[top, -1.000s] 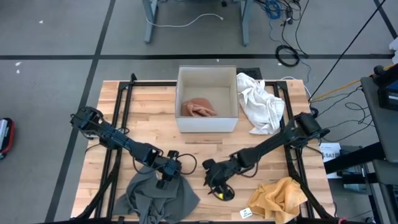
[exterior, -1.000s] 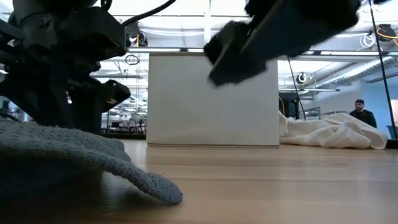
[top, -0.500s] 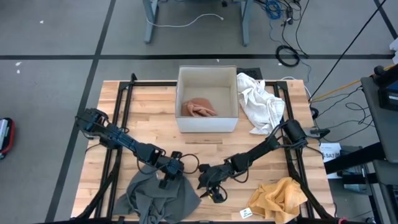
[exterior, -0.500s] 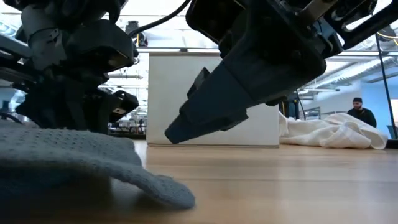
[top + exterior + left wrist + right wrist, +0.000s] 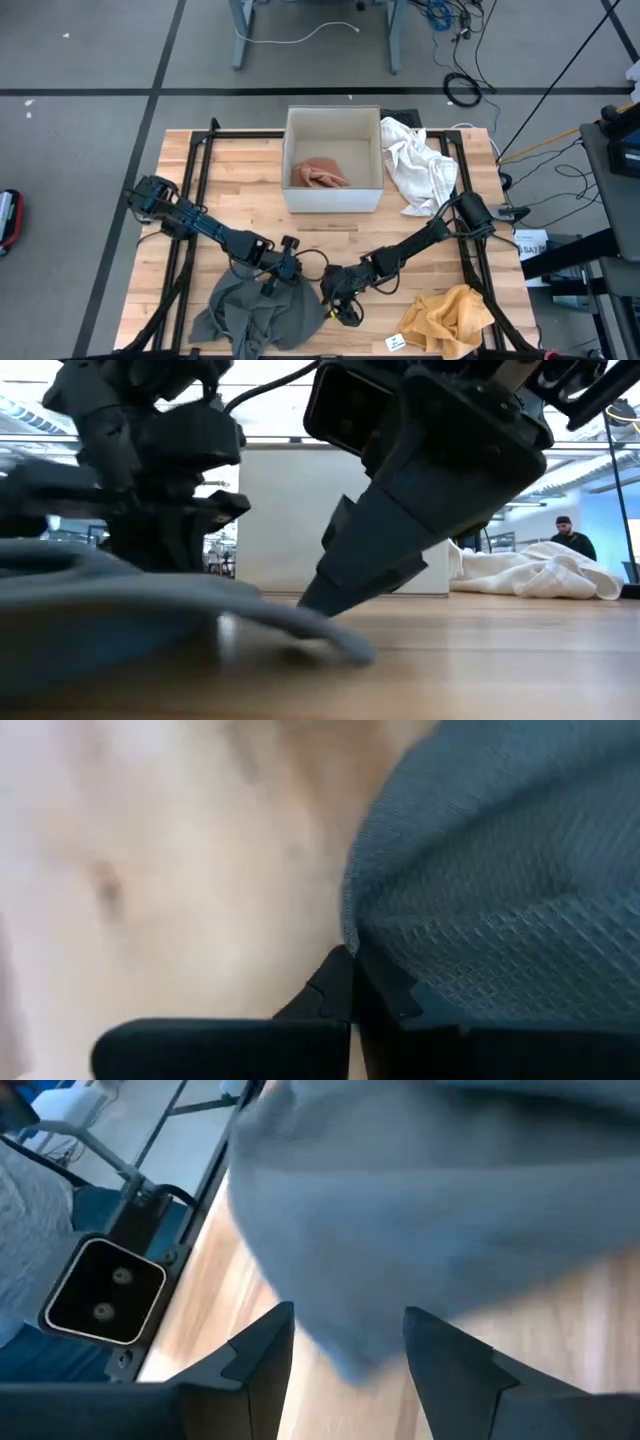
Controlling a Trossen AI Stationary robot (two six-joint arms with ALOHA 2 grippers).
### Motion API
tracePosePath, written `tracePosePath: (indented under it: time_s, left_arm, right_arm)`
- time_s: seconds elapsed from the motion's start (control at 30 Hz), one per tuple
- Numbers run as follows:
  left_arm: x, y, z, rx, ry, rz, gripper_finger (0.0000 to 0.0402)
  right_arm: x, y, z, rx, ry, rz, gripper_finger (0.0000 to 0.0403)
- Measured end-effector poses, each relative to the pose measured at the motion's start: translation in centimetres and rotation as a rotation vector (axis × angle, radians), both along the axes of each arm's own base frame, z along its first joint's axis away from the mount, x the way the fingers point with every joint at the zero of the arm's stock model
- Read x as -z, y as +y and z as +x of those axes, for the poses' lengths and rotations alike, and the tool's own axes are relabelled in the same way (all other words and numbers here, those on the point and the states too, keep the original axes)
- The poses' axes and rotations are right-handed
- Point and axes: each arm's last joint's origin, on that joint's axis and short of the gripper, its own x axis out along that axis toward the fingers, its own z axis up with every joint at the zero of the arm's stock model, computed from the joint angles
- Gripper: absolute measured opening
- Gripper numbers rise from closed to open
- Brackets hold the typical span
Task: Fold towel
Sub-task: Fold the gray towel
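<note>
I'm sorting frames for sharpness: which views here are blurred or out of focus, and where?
High view: sharp throughout. Low view: the gray towel and both grippers close to the lens are soft; the white box behind is crisper. Left wrist view: tabletop smeared, towel weave readable. Right wrist view: the towel is a soft blur.

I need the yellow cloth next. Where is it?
In the high view, the yellow cloth lies at the table's front right corner, just right of the right end effector.
</note>
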Motion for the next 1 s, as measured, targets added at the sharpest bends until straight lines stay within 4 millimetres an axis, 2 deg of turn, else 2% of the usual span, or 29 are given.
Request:
tracePosePath:
  time_s: [0.13,0.3,0.63,0.8,0.9,1.0]
  left_arm:
    - [-0.2,1.0,0.2,-0.05,0.024,0.114,0.0002]
    - [-0.2,1.5,0.1,-0.06,0.053,0.118,0.0002]
    - [-0.2,1.5,0.0,-0.055,0.074,0.079,0.0001]
    - [-0.2,1.5,0.0,-0.057,0.087,0.068,0.0001]
    - [-0.2,1.5,-0.1,-0.053,0.099,0.064,0.0001]
    - [-0.2,1.5,-0.1,-0.051,0.101,0.055,0.0001]
  right_arm:
    - [0.3,-0.1,-0.1,0.037,0.003,-0.065,0.0178]
    - [0.8,-0.8,-0.7,0.098,0.067,-0.208,0.0178]
    - [1.0,-0.7,-0.9,0.131,0.047,-0.303,0.0178]
    - [-0.1,-0.3,-2.0,0.117,0.078,-0.365,0.0178]
    - [-1.2,-0.4,-3.4,0.166,0.123,-0.475,0.0178]
    - [-2.0,-0.3,-3.7,0.227,0.106,-0.511,0.0178]
